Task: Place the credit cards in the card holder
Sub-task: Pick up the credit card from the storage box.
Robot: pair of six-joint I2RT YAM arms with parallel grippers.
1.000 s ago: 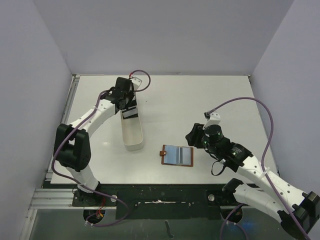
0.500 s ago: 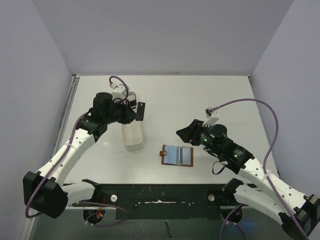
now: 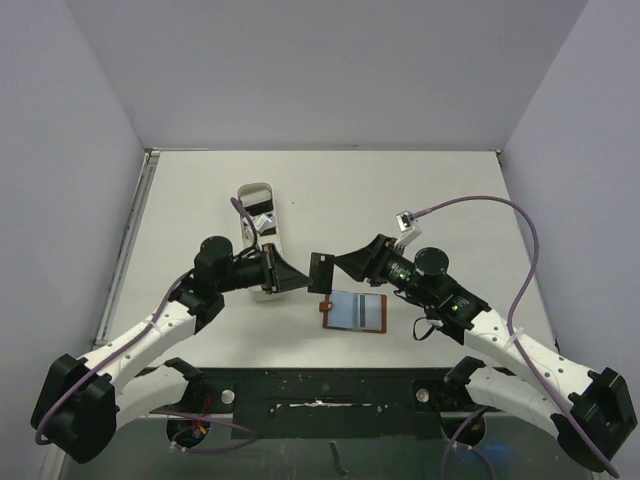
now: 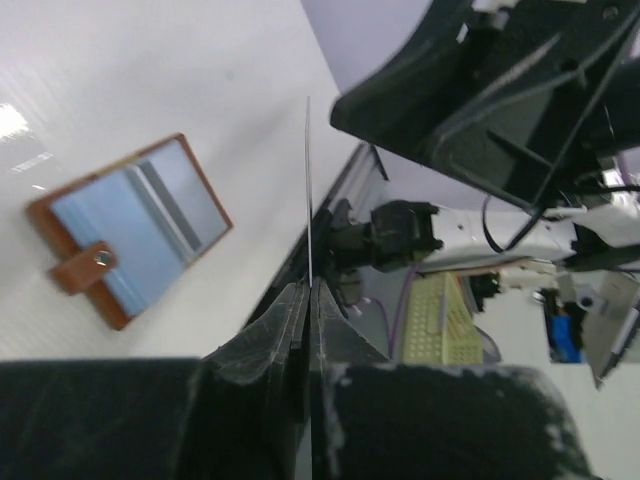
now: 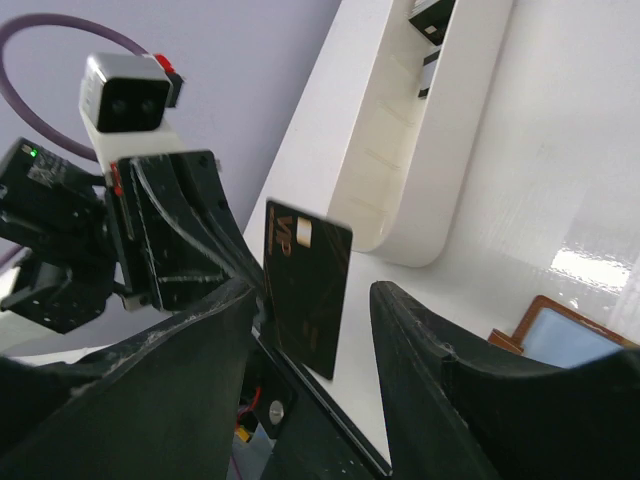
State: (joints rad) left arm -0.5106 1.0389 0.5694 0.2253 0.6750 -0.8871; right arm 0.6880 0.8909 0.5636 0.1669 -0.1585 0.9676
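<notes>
My left gripper (image 4: 308, 300) is pinched tight on the left long edge of one black credit card (image 5: 307, 285), holding it roughly flat in the air. My right gripper (image 3: 343, 266) faces it with jaws apart, the card just before the gap. Below, the card holder (image 3: 355, 311) lies open on the table (image 3: 420, 190). More cards (image 3: 262, 222) lie in the white tray (image 3: 255, 187) beyond.

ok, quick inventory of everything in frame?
card holder: one, brown with pale blue inside, lying open on the table between the arms
held card: one, black, in the air between the two grippers
cards in tray: at least two, dark with pale bands, exact count unclear
tray: one, white, long oval, left of centre
table: one, white
left gripper: black, shut on the held card
right gripper: black, open, a finger on either side of that card
</notes>
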